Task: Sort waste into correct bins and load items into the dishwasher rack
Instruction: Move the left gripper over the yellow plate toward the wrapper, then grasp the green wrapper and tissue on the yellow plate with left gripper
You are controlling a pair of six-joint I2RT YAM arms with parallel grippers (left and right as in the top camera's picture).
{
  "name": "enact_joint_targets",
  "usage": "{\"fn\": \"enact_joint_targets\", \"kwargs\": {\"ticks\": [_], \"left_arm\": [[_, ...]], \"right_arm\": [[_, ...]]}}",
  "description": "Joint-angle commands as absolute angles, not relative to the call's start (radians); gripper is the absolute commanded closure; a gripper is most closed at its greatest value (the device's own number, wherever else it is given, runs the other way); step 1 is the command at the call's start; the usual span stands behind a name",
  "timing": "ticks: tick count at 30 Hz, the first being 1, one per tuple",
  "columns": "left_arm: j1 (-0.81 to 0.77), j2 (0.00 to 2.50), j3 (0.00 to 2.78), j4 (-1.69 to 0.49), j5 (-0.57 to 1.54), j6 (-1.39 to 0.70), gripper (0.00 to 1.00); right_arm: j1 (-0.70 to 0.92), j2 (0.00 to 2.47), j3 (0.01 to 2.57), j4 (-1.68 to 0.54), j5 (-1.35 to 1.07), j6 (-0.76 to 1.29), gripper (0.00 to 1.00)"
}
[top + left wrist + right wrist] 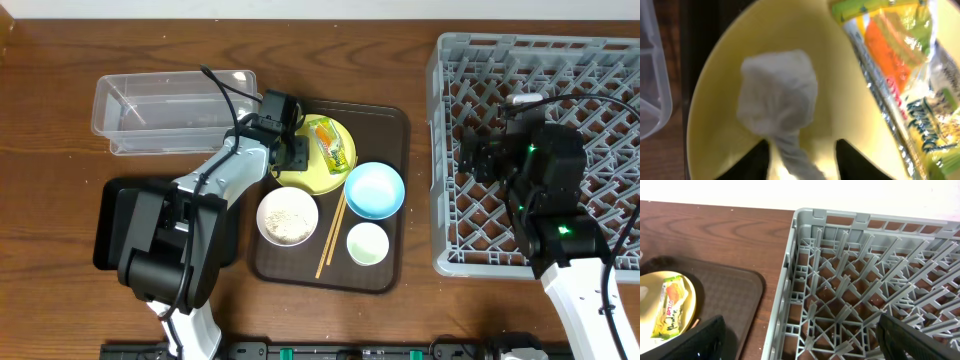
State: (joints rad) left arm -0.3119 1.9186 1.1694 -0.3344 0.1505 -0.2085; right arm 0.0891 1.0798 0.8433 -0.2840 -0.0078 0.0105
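The crumpled white paper scrap [777, 95] lies on the round yellow plate [318, 178] beside the green-orange-yellow snack wrapper [331, 144]. My left gripper [802, 160] is closing just over the plate, its fingers either side of the scrap's twisted tail; it also shows in the overhead view [290, 150]. The white bowl [288, 216] holds rice. The light blue bowl [374, 190], small white cup [366, 243] and chopsticks [331, 236] lie on the brown tray. My right gripper [810, 337] is open and empty above the left edge of the grey dishwasher rack [865, 280].
The clear container [170, 110] stands at the back left. The black tray [108, 225] lies front left, partly under the left arm. The dark brown serving tray [390, 130] holds the dishes. The rack [600, 70] fills the right side.
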Motion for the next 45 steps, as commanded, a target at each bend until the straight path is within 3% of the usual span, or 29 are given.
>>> {"fn": "enact_joint_targets", "kwargs": {"ticks": [1, 7, 11, 18, 23, 30, 32, 36, 41, 45], "left_arm": [[-0.314, 1.921, 1.184, -0.358, 0.139, -0.208, 0.69], [-0.314, 1.915, 1.184, -0.364, 0.139, -0.208, 0.87], [-0.314, 1.877, 1.185, -0.364, 0.139, -0.208, 0.92], [-0.289, 1.721, 1.195, -0.338, 0.133, -0.208, 0.92], [-0.215, 1.617, 1.195, -0.292, 0.019, -0.208, 0.91], [-0.086, 1.621, 1.195, -0.193, -0.043, -0.208, 0.9], [-0.058, 1.644, 1.195, -0.17, -0.042, -0.208, 0.83], [-0.04, 1.661, 1.195, -0.154, -0.038, -0.208, 0.48], [-0.057, 1.651, 1.196, -0.155, -0.014, -0.208, 0.43], [-0.11, 1.651, 1.196, -0.197, 0.152, -0.208, 0.43]], "right_arm": [[0.083, 1.078, 0.867, -0.285, -0.012, 0.006, 0.06], [0.083, 1.078, 0.867, -0.285, -0.012, 0.006, 0.06], [0.083, 1.078, 0.867, -0.285, -0.012, 0.006, 0.06], [0.083, 1.078, 0.867, -0.284, -0.012, 0.006, 0.05], [0.083, 1.078, 0.867, -0.285, -0.012, 0.003, 0.05], [0.083, 1.078, 0.867, -0.285, -0.012, 0.002, 0.04], [0.083, 1.078, 0.867, -0.285, -0.012, 0.002, 0.04], [0.083, 1.078, 0.867, -0.285, -0.012, 0.002, 0.04], [0.083, 1.078, 0.867, -0.284, -0.011, 0.002, 0.05], [0.083, 1.078, 0.867, -0.284, -0.012, 0.002, 0.04]]}}
